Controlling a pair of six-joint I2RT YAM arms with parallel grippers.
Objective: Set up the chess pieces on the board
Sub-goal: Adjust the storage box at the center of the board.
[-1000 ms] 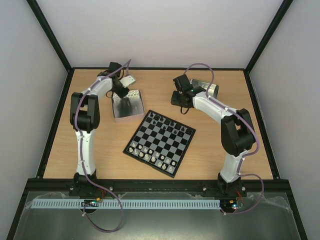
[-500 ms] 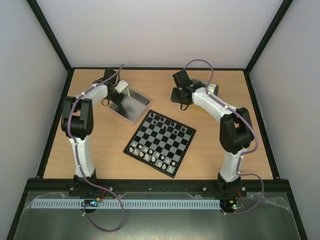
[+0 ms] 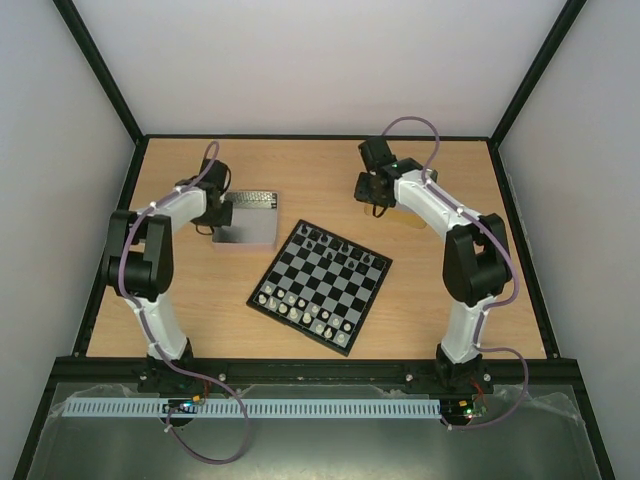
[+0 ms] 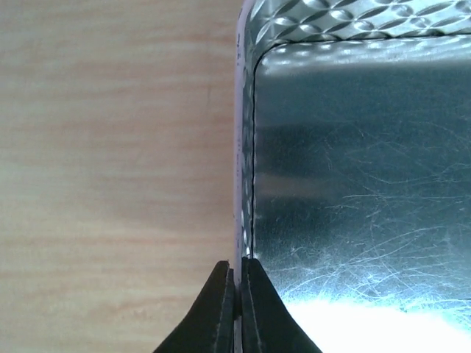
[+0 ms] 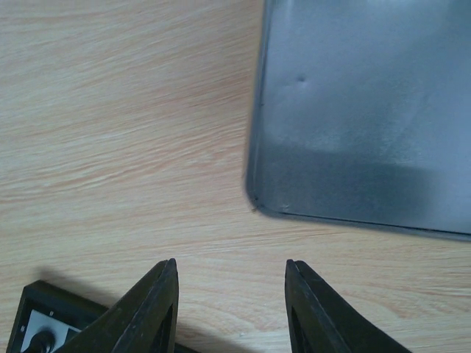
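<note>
**Top view.** The board [image 3: 320,285] lies diagonally at the middle of the table [image 3: 430,310], between the two arms. The chess pieces [image 3: 338,245] stand along its far edge, and pale pieces [image 3: 300,305] line its near edge.

**Left wrist view.** The left gripper [image 4: 237,305] is clenched on the side wall of the left tray [image 4: 353,184], with one finger outside the rim and one inside (in the top view this tray sits left of the board's far corner, near it but not touching).

**Right wrist view.** The right gripper [image 5: 232,309] hangs over bare wood with its fingers released and spread, grasping nothing. A second metal tray [image 5: 368,110] lies ahead of it. A corner of the board shows at the lower left.
</note>
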